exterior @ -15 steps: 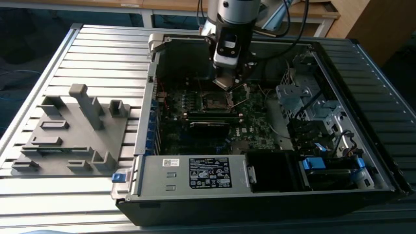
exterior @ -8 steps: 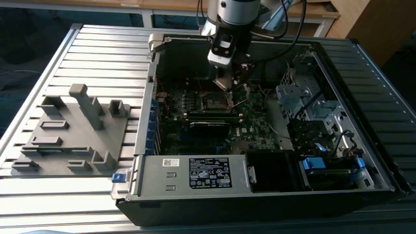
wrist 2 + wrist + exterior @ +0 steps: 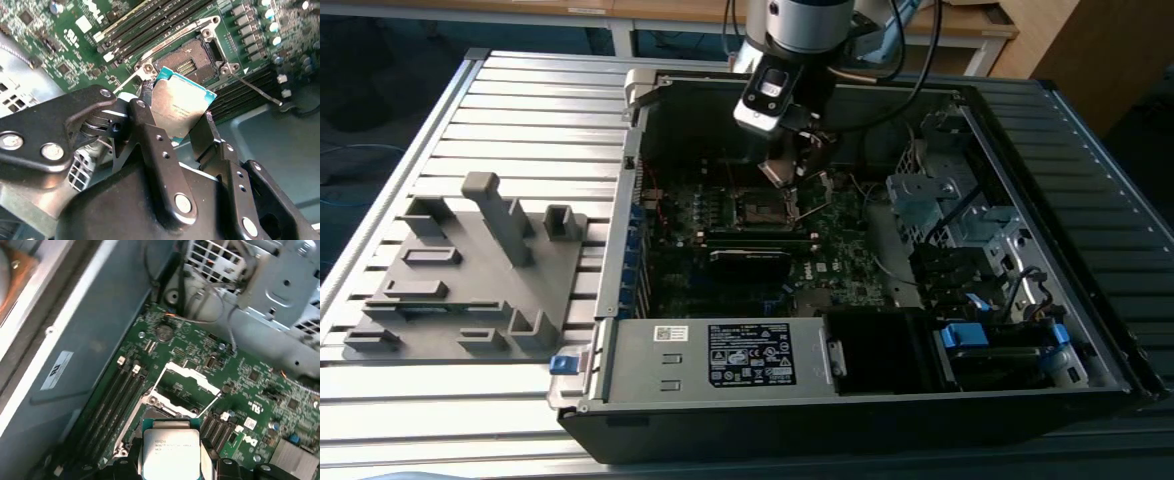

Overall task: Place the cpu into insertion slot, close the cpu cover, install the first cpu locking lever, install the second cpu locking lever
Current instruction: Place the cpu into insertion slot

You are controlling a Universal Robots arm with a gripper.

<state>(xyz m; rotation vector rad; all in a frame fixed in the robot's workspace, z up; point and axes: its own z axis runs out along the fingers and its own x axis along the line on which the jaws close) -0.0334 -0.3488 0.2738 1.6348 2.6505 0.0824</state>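
**Step one, cpu placement, is in hand.** The end effector [image 3: 176,112] clamps the cpu [image 3: 182,107] by two opposite edges and holds it above, and apart from, the insertion slot [image 3: 192,60]. The slot lies near the middle of the motherboard [image 3: 680,270], inside the computer case [image 3: 854,430] on the table [image 3: 520,110]. The cpu cover [image 3: 190,376] stands raised, and the socket looks empty. By judgement, seating calls for a level chip with its corners squared to the socket rim, and a gentle descent to spare the contacts.

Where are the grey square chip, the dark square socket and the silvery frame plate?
grey chip [image 3: 181,106]: second wrist view, metal top.
dark socket [image 3: 190,60]: second wrist view, centre.
silvery frame plate [image 3: 192,376]: first wrist view, edge.
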